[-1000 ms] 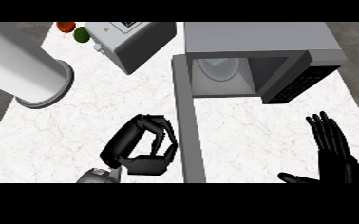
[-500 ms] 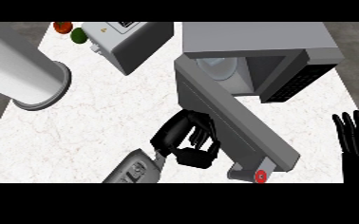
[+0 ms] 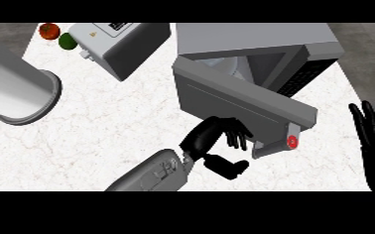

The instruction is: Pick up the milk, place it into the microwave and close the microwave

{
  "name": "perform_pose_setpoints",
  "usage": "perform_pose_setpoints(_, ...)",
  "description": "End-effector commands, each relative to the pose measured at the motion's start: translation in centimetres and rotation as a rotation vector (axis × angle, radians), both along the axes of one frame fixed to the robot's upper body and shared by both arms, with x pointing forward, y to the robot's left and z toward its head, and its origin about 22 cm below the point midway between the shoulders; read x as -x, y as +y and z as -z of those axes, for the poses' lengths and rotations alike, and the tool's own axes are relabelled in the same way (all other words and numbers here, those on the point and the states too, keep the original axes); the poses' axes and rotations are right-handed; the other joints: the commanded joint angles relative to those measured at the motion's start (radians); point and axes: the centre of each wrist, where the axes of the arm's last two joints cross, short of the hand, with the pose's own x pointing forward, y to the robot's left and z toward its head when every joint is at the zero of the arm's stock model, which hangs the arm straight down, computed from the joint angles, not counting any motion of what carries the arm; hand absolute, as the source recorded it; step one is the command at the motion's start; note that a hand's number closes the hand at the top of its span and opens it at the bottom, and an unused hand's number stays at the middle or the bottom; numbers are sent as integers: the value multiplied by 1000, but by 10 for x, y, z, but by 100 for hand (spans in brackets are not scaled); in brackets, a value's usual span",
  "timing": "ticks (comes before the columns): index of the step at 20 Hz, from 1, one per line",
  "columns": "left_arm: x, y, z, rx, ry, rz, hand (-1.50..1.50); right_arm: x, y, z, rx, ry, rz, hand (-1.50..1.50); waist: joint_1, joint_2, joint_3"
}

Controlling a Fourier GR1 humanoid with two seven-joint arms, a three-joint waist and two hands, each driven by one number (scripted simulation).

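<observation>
A white marbled table [image 3: 110, 114] is seen from steeply above. A grey microwave [image 3: 256, 42] stands at the upper right, its door [image 3: 242, 104] swung partly across the opening, hinged at the left. The left robot hand [image 3: 212, 136] is pressed against the door's outer face with fingers only slightly curled and holding nothing, a placement judged to serve pushing the door shut. The milk cannot be seen; it is presumably inside the cavity, behind the door. The right robot hand [image 3: 364, 129] rests open at the right edge, fingers up. A toaster [image 3: 121, 44], a tomato [image 3: 49, 30], a lime [image 3: 67, 40] and a grey cylinder [image 3: 22, 96] sit well left, leaving open room for the door's swing.
</observation>
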Motion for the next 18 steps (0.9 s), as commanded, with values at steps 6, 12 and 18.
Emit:
perform_pose_setpoints(6,-22,-18,-34,215,-56,-60,150,-12,14,-30,2,-64,-189,-150,-104,26,-3)
perform_pose_setpoints(12,-45,-25,-59,252,-87,-85,150,-21,17,-55,30,-112,-248,-150,-164,37,-2)
perform_pose_setpoints(18,-65,-32,-85,271,-118,-144,150,-22,14,-67,43,-112,-277,-150,-223,45,1)
